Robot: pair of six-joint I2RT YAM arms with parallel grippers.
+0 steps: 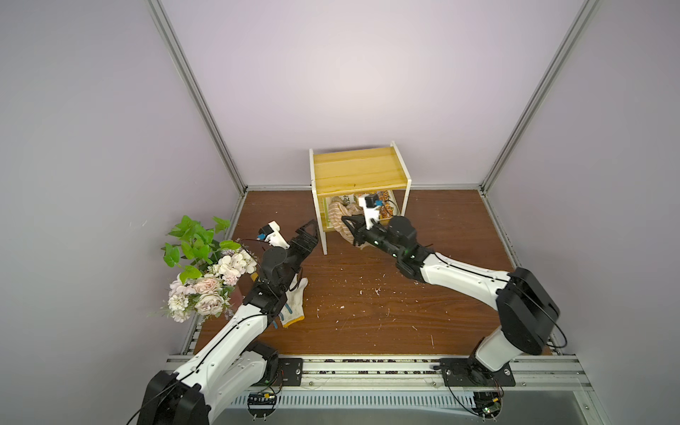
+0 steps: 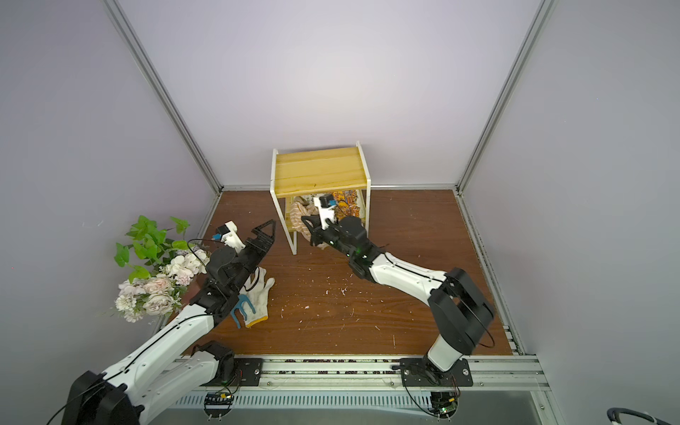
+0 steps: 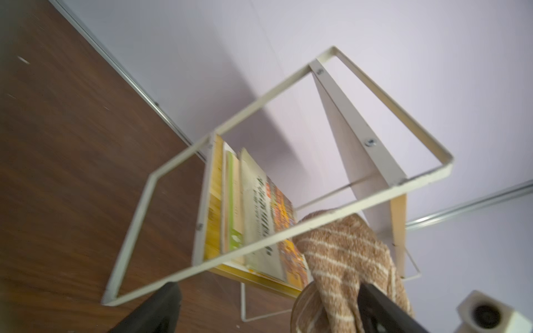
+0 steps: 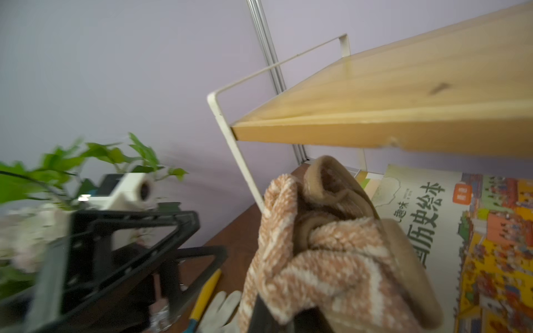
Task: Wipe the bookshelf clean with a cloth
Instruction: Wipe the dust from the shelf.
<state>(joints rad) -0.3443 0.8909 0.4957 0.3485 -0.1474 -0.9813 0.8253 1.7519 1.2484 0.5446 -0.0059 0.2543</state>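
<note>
Pinching the bunched cloth (image 1: 337, 215) at the front-left of the lower of the 2 boards of the bookshelf (image 1: 358, 169), the right gripper (image 1: 349, 229) looks set to start wiping, probably needing a firm press and sweep beside the books (image 1: 387, 212), while the left gripper (image 1: 311, 237) hangs spread and empty nearby.
</note>
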